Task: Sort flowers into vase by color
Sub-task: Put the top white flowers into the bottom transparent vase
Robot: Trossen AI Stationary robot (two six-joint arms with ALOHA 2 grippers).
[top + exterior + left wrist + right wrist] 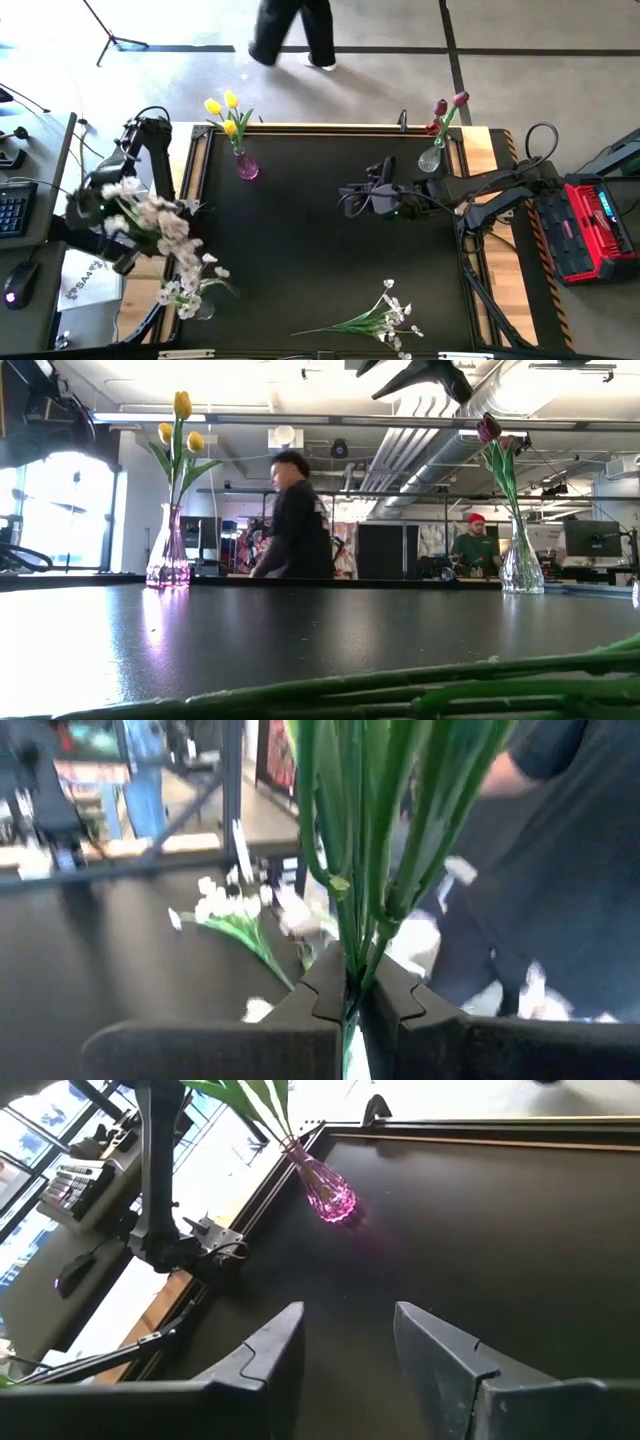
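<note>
My left gripper (pixel 122 258) is over the table's left edge, shut on a spray of white blossoms (pixel 152 215). More white blossoms (pixel 185 290) stand by a clear vase (pixel 203 310) at the near left corner. Another white spray (pixel 380 318) lies flat on the mat near the near edge; its stems (pixel 450 685) fill the low view's foreground. Yellow tulips (pixel 225 108) stand in a pink vase (pixel 246 166) at the far left. Dark red tulips (pixel 446 108) stand in a clear vase (pixel 431 159) at the far right. My right gripper (pixel 350 196) is open above the mat's middle, holding nothing. My left gripper pinches a bundle of several green stems (pixel 352 960) between its two fingers (pixel 325 990). The stems run on straight past the fingertips. The spray is lifted clear of the table.
The black mat (pixel 300 250) has a raised black frame (pixel 330 127). A desk with a keyboard (pixel 12 210) and mouse (pixel 20 283) is left of the table, a red box (pixel 600 215) to its right. A person (pixel 295 30) walks past the far side.
</note>
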